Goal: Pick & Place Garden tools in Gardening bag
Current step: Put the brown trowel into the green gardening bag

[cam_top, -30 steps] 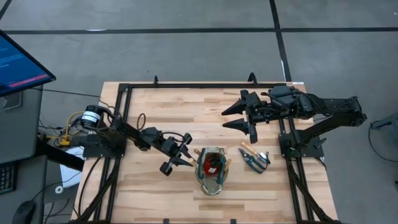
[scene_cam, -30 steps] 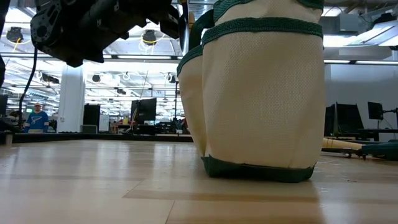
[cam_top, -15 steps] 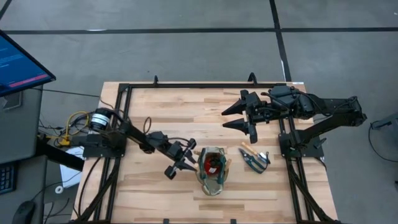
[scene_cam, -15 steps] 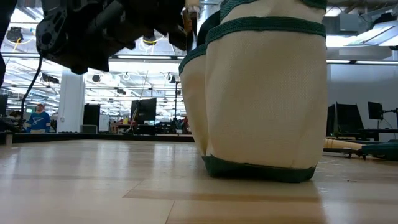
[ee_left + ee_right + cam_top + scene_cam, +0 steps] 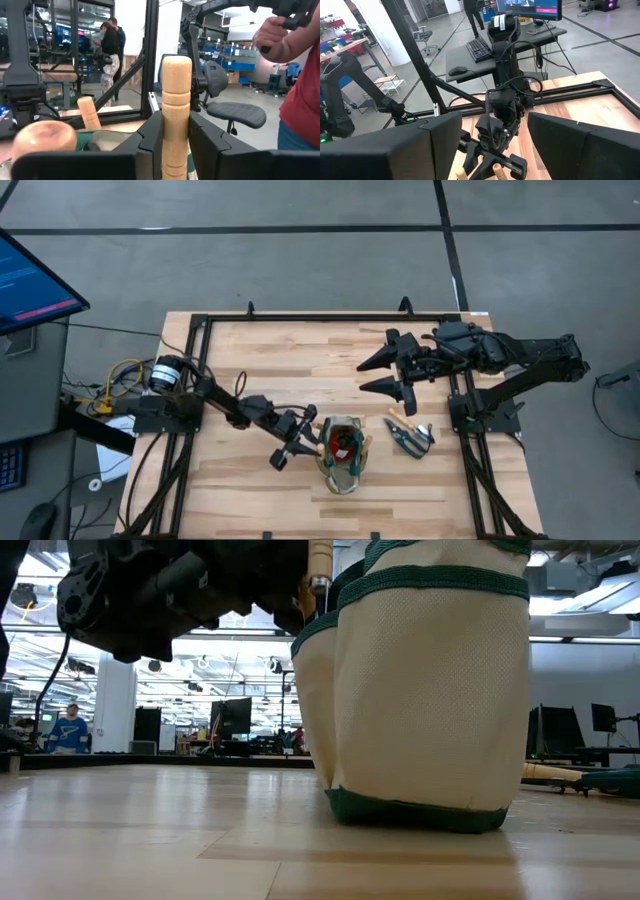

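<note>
Left gripper [image 5: 296, 442]: it sits at the bag's left edge, over the front half of the table, its fingers closed tight on a pale wooden tool handle [image 5: 176, 130] that stands upright between them.
Held tool: in the low view its wooden handle [image 5: 320, 562] shows just beside the bag's upper left rim; whether its head touches the bag cannot be told.
Bag [image 5: 340, 452]: cream fabric with green trim, standing upright near the front middle of the table [image 5: 300, 360]; something red [image 5: 340, 446] shows inside it, and two more wooden handle ends [image 5: 89, 113] rise from it.
Shears [image 5: 410, 435]: dark-handled, lying flat on the table just right of the bag, apart from it.
Right gripper [image 5: 385, 372]: it hangs over the back right part of the table, well apart from the bag, fingers spread wide and holding nothing.
Beyond the table: a person in a red shirt [image 5: 300, 100] stands close by.
</note>
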